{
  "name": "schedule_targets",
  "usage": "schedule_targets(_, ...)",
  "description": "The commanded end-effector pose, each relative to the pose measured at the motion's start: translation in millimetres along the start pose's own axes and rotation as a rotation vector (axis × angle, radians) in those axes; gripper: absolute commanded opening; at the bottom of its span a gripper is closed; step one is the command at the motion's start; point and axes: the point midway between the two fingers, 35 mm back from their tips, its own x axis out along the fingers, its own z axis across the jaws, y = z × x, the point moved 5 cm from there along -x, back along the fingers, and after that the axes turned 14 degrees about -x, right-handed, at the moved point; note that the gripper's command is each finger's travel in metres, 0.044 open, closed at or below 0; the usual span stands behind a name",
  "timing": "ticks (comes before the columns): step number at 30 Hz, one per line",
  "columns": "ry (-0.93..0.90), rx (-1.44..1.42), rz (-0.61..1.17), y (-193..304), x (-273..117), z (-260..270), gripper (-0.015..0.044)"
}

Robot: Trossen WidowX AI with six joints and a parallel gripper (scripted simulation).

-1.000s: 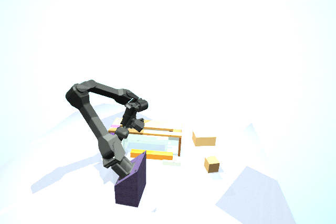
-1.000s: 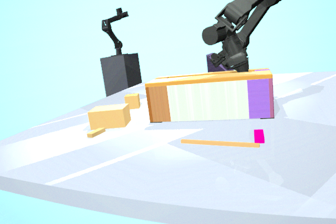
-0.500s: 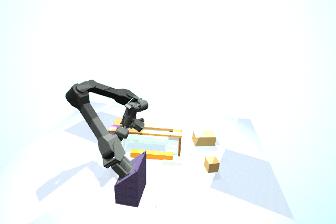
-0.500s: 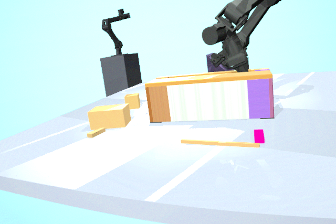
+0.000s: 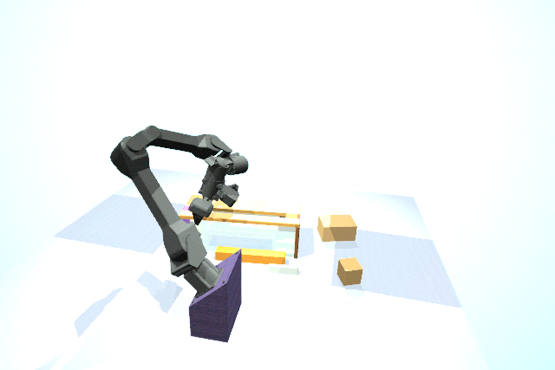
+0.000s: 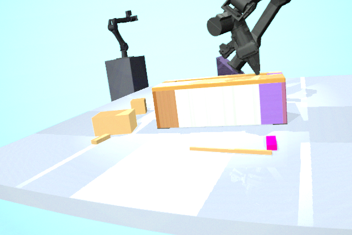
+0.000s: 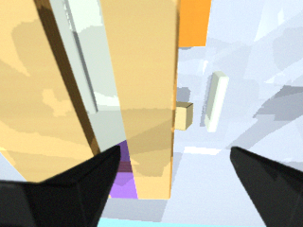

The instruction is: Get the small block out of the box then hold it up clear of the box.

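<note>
The clear-fronted box (image 5: 297, 241) (image 6: 219, 83) (image 7: 142, 57) stands upright, with tan strips and a slot on top and a purple end. A small tan block (image 7: 184, 116) shows in the wrist view just outside the box's front edge, near the purple end. It looks to be down on the table, partly hidden by the top strip. The arm blocks that spot in the top view and the box hides it in the exterior view. My gripper (image 5: 197, 223) (image 6: 257, 74) (image 7: 174, 151) is open and empty, pointing down above the box's front edge near the purple end.
An orange bar (image 5: 251, 255) (image 7: 193, 24) lies before the box, and a pale bar (image 7: 217, 101) lies near the tan block. Two larger tan blocks (image 5: 342, 228) (image 5: 349, 271) stand beyond the brown end. A magenta block (image 6: 271, 143) and thin strip (image 6: 230, 151) lie behind the box.
</note>
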Motion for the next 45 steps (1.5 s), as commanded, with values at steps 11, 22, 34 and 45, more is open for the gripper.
schedule_targets(11, -0.011, 0.001, -0.012, 5, -18, 1, 0.0374)
schedule_targets(22, -0.157, 0.504, -0.171, 42, -23, -15, 0.0285)
schedule_targets(34, -0.405, 1.063, -0.135, 79, -12, -37, 0.0285)
schedule_targets(45, -0.513, 1.358, -0.032, 91, -8, -47, 0.0285)
